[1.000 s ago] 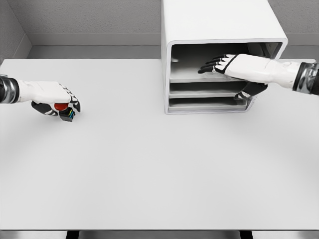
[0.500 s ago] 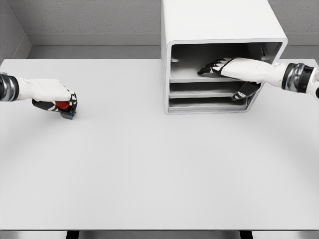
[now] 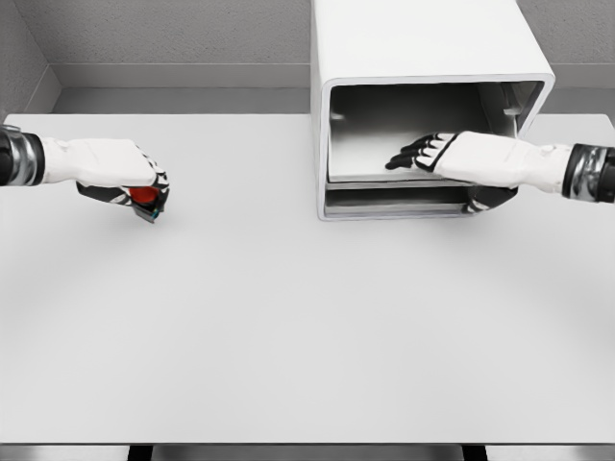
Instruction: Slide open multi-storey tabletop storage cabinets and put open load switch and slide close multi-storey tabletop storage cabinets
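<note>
Red-capped switch (image 3: 145, 198) clasped in left hand (image 3: 123, 175); right hand (image 3: 452, 156) flat, fingers spread, on cabinet (image 3: 423, 58) tray (image 3: 370, 154).

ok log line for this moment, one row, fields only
left hand: shut on load switch, over table | right hand: open, flat on tray in cabinet | switch not stowed

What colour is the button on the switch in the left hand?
Red, on the switch held in the left hand; head view.
</note>
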